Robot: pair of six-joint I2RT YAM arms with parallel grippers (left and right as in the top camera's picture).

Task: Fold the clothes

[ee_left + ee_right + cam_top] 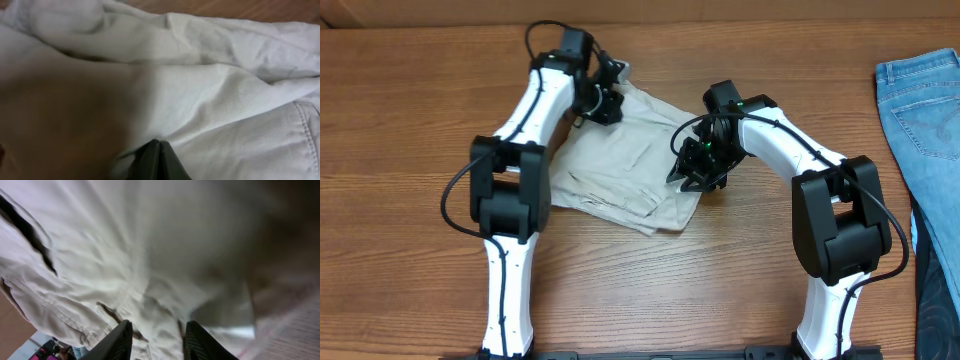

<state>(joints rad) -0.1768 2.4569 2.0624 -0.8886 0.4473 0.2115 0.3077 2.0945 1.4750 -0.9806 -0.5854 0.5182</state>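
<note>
The beige shorts [620, 165] lie crumpled near the middle of the wooden worktop [410, 110], between the two arms, with a stitched pocket area facing up and the lower edge doubled over in a thick fold. The left gripper [607, 98] sits at the far edge of the shorts. In its wrist view the dark fingers [150, 162] are pressed flat against each other with only a thin line between them. A crease of pale fabric lies beneath their tips, and wrinkles spread away from that spot. The right gripper [698, 168] is at the right-hand edge of the shorts, its tips down on the cloth. In its wrist view the two fingers [120, 340] stand a little apart, open over a bunched ridge of seamed fabric that shows in the gap between them. The cloth rises in front of the camera and covers nearly the whole view. A pair of blue jeans [925, 100] lies at the right end of the worktop, well apart from the shorts and from both grippers.
</note>
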